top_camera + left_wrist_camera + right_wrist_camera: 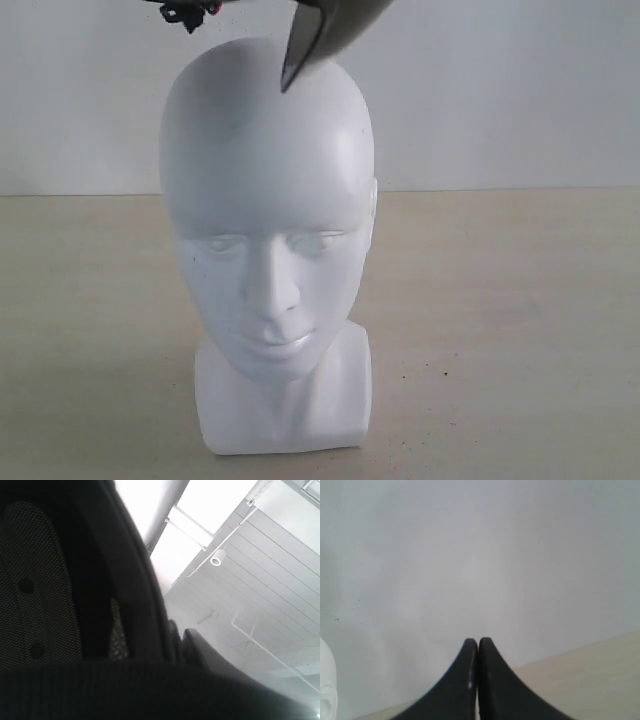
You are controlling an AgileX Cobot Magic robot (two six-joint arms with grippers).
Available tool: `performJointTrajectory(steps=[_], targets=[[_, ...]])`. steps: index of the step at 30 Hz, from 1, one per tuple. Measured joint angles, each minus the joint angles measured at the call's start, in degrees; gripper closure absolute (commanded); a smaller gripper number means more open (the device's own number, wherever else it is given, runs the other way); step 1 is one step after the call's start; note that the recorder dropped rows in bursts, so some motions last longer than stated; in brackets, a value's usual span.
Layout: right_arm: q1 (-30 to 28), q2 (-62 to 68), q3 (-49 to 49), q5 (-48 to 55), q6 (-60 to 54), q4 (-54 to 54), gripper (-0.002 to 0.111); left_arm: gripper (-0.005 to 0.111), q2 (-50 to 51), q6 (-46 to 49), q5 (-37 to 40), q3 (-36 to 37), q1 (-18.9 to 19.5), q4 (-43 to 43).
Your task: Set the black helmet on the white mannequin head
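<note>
The white mannequin head (265, 230) stands upright on the table, face toward the exterior camera. Just above its crown, at the top edge of that view, hangs a lower edge of the black helmet (325, 30), mostly cut off. In the left wrist view the helmet's dark rim (142, 595) and mesh lining (40, 580) fill the near side. My left gripper (176, 640) is shut on that rim, with one finger (210, 655) showing outside it. My right gripper (478, 644) is shut with nothing in it, and a sliver of the head (325, 690) shows beside it.
The beige table (520, 330) spreads around the head's squarish base (285, 410), with a white wall (500, 90) behind. A small black part with red bits (185, 12) pokes in at the top left of the exterior view. Ceiling panels (260, 580) show past the helmet.
</note>
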Motion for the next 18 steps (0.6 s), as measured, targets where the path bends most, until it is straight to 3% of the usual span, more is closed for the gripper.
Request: performJointTrajectory(steps=[9, 13, 16, 18], targets=[[3.3, 2.9, -17.5, 9.6, -4.0, 0.1, 0.108, 0.102, 4.3, 1.7, 0.2, 0.0, -2.7, 0.3], [11.0, 16.5, -34.8, 21.3, -13.0, 0.1, 0.108, 0.102, 4.8, 2.1, 0.2, -0.1, -2.9, 2.3], [23.1, 34.7, -57.5, 29.0, -24.0, 0.1, 0.108, 0.102, 4.9, 3.5, -1.1, 2.7, -3.0, 2.6], [25.7, 44.4, -70.3, 34.9, -27.9, -0.3, 0.108, 0.102, 5.4, 4.2, -1.1, 4.0, -2.2, 2.6]])
